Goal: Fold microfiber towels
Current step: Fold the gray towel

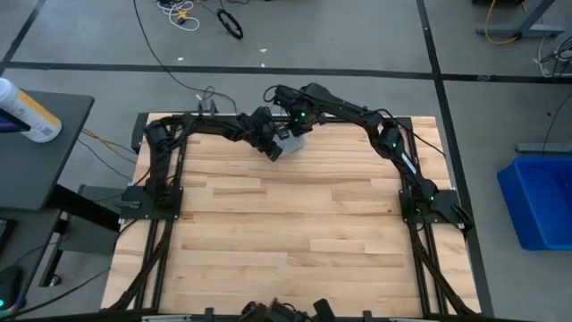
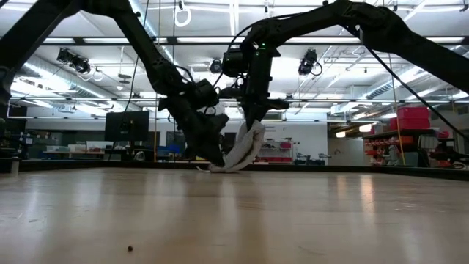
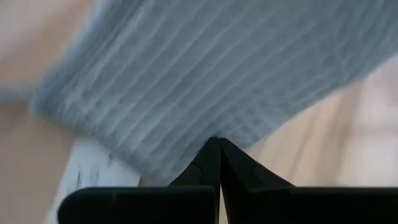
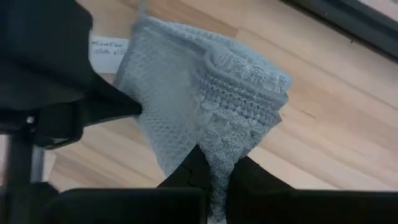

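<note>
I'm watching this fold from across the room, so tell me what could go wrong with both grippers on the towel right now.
Both grips look thin: the left gripper is shut on the towel at its very edge, and the right gripper pinches a bunched fold, so either could slip. The towel hangs crumpled between them, so it may land wrinkled. All this happens near the table's far edge, so a dropped corner might slide off.
</note>
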